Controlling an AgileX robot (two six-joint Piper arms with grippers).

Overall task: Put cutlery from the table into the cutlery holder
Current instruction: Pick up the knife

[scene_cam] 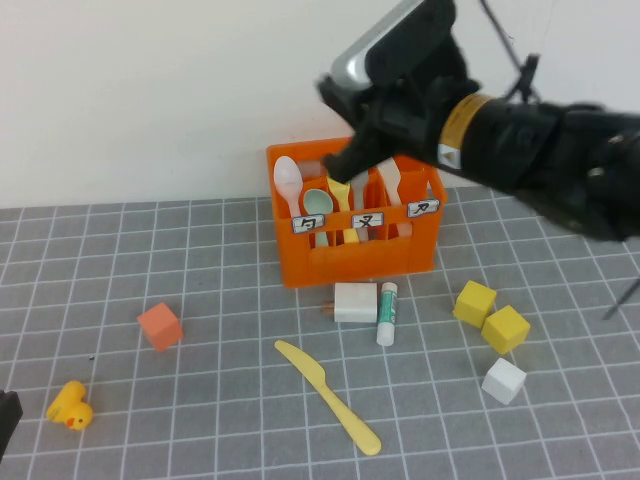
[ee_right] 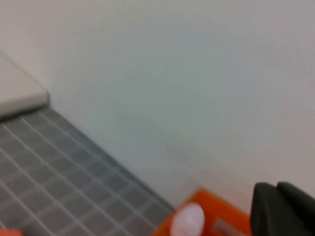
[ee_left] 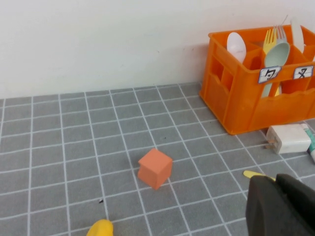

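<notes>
The orange cutlery holder (scene_cam: pixel 400 262) stands at the back of the grey grid table (scene_cam: pixel 200 250). The mint-green spoon (scene_cam: pixel 318 204) and the yellow fork (scene_cam: pixel 340 192) stand in it; both also show in the left wrist view, spoon (ee_left: pixel 277 54) and fork (ee_left: pixel 272 38). The yellow knife (scene_cam: pixel 326 395) lies flat on the table in front of the holder. My right gripper (scene_cam: pixel 345 160) hovers just above the holder's middle, shut and empty, and shows in its own view (ee_right: pixel 276 189). My left gripper (ee_left: pixel 275 183) is shut and empty, at the front left, with the knife's tip (ee_left: pixel 253 174) just beyond it.
A white spoon (scene_cam: pixel 287 178) and another white piece (scene_cam: pixel 390 180) also stand in the holder. A white block (scene_cam: pixel 355 302) and a glue stick (scene_cam: pixel 387 312) lie before it. An orange cube (scene_cam: pixel 160 326), a yellow duck (scene_cam: pixel 70 406), two yellow cubes (scene_cam: pixel 474 302) and a white cube (scene_cam: pixel 503 380) are scattered around.
</notes>
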